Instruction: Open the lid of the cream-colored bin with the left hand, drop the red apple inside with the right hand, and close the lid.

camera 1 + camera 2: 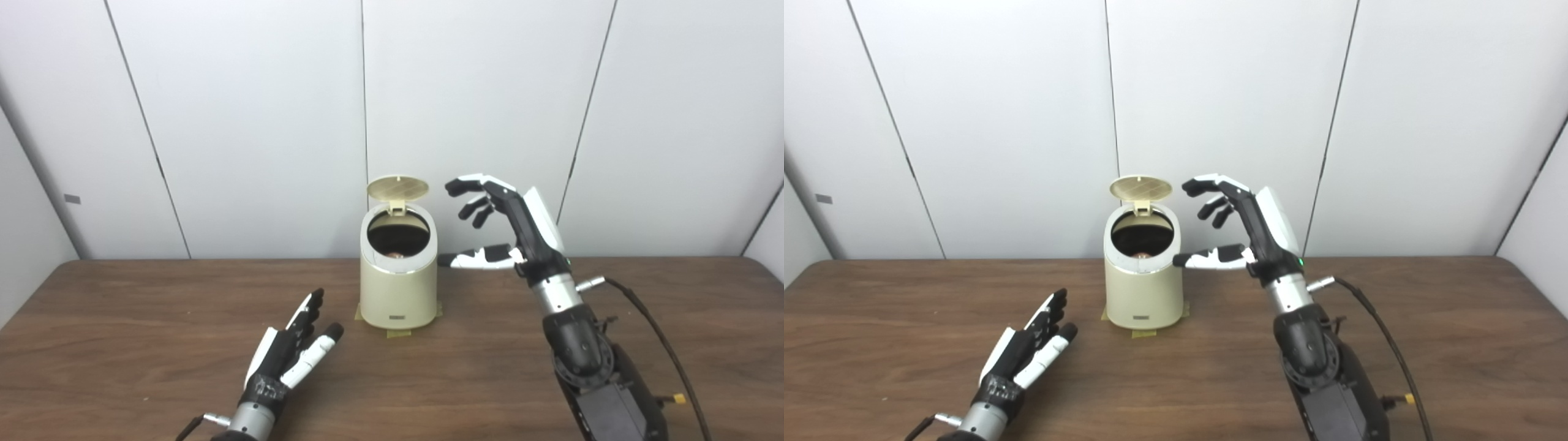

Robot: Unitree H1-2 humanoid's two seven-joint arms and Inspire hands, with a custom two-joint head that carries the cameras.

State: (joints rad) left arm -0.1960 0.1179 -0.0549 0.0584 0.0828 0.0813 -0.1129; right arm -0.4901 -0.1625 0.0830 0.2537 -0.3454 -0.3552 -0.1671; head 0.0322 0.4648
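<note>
No text, brand or number can be read anywhere. The cream-colored bin (398, 288) bears a small dark label (397, 317) low on its front, but its markings are too small to make out.

cream bin (398, 288) — lid (398, 187) up, apple (396, 252) inside

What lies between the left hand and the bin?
Only bare table separates the left hand from the cream-colored bin, clearest in the left eye view.
</note>
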